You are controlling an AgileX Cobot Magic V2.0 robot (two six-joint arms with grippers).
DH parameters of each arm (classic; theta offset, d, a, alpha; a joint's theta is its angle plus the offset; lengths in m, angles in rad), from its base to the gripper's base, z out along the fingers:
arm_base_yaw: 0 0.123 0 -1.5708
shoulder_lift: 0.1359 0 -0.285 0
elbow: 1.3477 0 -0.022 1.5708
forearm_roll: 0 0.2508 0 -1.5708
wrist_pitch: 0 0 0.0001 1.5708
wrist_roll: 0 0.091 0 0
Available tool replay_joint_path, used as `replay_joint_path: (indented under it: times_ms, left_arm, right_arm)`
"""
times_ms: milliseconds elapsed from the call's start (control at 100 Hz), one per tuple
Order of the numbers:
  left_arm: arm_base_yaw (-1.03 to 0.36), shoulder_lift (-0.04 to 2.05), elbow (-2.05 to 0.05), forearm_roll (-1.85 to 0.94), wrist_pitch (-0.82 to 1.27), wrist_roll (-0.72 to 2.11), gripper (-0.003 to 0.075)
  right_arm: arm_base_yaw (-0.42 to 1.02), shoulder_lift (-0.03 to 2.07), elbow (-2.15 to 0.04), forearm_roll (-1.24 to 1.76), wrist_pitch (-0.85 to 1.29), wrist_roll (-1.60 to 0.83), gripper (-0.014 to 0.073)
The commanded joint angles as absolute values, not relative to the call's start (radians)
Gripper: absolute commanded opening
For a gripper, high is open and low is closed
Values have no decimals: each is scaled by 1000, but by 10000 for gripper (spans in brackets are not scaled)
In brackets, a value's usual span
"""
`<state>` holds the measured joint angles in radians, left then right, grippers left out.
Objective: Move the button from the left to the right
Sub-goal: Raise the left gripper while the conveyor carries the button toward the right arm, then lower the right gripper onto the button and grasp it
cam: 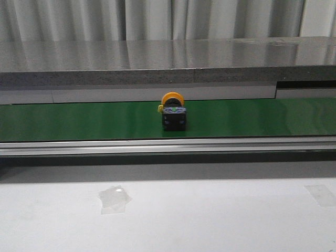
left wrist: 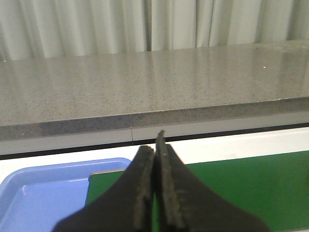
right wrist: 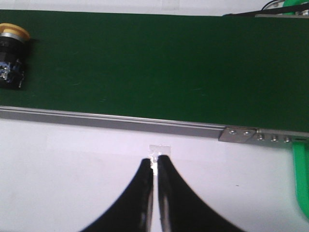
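The button lies on the green conveyor belt near the middle of the front view, its yellow-orange cap toward the back and its black body with a green mark toward me. It also shows at the edge of the right wrist view. My left gripper is shut and empty above the belt's end. My right gripper is shut and empty over the white table, well apart from the button. Neither arm shows in the front view.
A blue tray sits beside the belt's end in the left wrist view. A grey stone ledge runs behind the belt, a metal rail along its front. Tape patches lie on the white table. A green bracket stands by the rail.
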<state>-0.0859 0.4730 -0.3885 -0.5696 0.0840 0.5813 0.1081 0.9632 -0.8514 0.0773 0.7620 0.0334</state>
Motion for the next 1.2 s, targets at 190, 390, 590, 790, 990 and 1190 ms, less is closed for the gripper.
replay_joint_path:
  times_ms: [190,390,590,790,990,1190]
  left_arm:
    - [-94,476,-417,-582,14,579,-20]
    - [-94,476,-417,-582,14,579,-20]
    - [-94,476,-417,-582,14,579,-20]
    - [-94,476,-417,-582,14,579,-20]
    - [-94,476,-417,-582,14,579,-20]
    - [-94,476,-417,-582,14,579,-20]
  right_arm:
    - [108,959,-890,121,690,23,533]
    - [109,979,-918,168,720,19,539]
    - [109,1077,-1021,169,768,-61,539]
    - [109,1206,-1102,171,771,-123,539]
    - [109,1326,-1150,174,758,-164,539]
    - [109,1417,-1166,215,706,-207,539]
